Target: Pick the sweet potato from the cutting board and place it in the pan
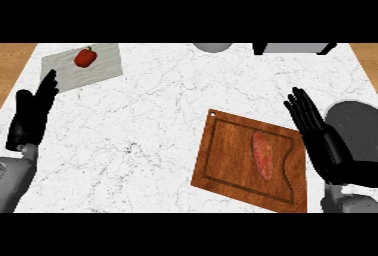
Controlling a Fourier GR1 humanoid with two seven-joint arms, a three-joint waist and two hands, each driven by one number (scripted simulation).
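Sweet potato [263, 155] on cutting board [229, 165], right hand [325, 142] open just beside, fingers straight

Pan [356, 120]: partly hidden behind right hand [325, 145], cut by right edge. Grey round object [212, 47], top edge: cropped, possibly a bowl.

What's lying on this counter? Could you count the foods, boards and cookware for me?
Foods: 2, the sweet potato and a red pepper
Boards: 2, the wooden cutting board and a pale grey board
Cookware: 1, the dark pan at the right edge
Total: 5
Two grey shapes at the far edge are cut off, so I left them out.
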